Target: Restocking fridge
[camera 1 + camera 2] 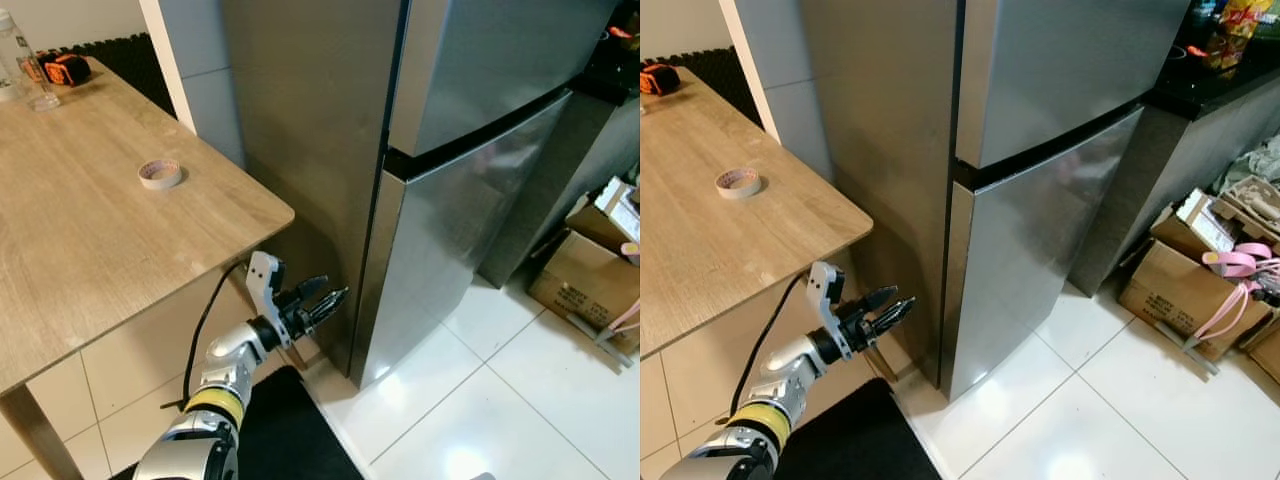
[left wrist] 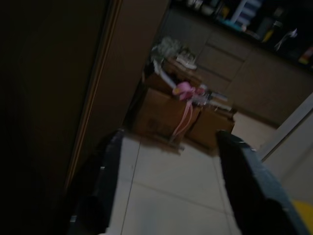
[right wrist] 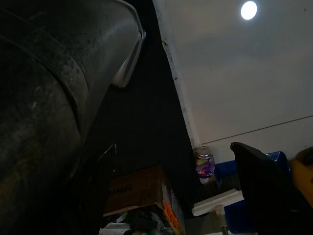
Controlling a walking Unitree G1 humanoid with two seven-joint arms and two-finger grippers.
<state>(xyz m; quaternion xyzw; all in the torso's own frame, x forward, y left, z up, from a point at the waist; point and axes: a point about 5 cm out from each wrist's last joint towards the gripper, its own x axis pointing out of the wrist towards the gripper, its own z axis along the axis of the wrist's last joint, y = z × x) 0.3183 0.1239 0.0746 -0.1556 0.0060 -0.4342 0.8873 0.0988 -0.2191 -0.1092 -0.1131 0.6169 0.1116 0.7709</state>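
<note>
**Fridge shut, left pincer low at its corner**

Fridge [image 1: 470,190]: steel, two doors, both closed. It stands hard against the desk's [image 1: 90,230] right-hand side, its grey side panel facing the desk, its front facing the white tiled floor [image 1: 500,400].

Left pincer [image 1: 322,303]: raised below the desk's near right corner, fingers pointing at the fridge's lower front corner, near it but not touching. In the left wrist view the two fingers stand well apart with only floor and boxes between them; holding nothing. In the head views the tips look closer together, so how wide they stand is uncertain.

Right pincer [image 3: 171,196]: fingers apart, nothing between them; arm appears idle.

Step in hand, as I judge it: the approach, before any door is opened. No stock is in either pincer. Next move calls for getting the left fingers onto a door edge and pulling it open; no handle is visible, so the dark gap between the doors looks the likeliest purchase.

On the desk: a roll of tape [image 1: 160,173] near the right edge, a clear bottle [image 1: 20,62] and an orange-black object [image 1: 62,68] at the far left corner. Cardboard boxes [image 1: 1185,285] sit on the floor beyond the fridge.

Hard to make out: fridge top is cut off; the left wrist view is dark; what is to be stocked cannot be identified.
</note>
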